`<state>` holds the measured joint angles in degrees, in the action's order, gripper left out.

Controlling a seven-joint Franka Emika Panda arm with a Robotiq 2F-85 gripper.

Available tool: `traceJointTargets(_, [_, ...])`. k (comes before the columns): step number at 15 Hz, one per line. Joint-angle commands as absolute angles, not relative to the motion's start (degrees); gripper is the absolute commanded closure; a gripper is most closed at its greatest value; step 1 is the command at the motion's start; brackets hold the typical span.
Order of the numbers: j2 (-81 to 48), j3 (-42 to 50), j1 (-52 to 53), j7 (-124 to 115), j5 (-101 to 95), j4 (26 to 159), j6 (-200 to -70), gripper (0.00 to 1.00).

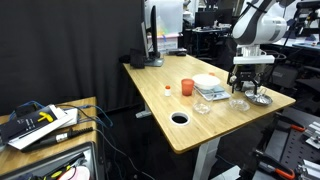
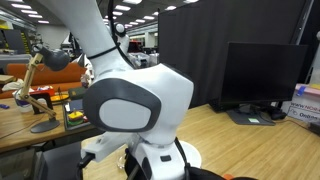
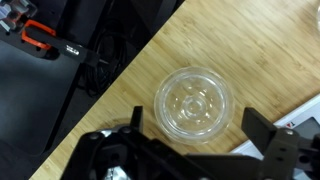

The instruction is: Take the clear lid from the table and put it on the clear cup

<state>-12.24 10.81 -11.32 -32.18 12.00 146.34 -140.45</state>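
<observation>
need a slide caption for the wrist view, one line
Wrist view: open gripper over a clear round plastic piece, lid or cup unclear, on the wooden table near its edge.

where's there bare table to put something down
Free: the long strip of table between the monitor base and the orange cup, and the near corner around the cable hole. Crowded: from the orange cup across to the gripper, whose open jaws straddle a clear plastic round.
</observation>
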Motion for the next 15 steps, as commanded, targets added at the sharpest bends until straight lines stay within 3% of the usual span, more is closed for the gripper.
traceJointTargets(1, [-12.3,11.8,-10.3,-32.0,12.3,146.3,-140.3,0.0])
traceJointTargets(15, [-18.8,11.8,-9.0,-32.8,13.8,143.9,-141.6,0.0])
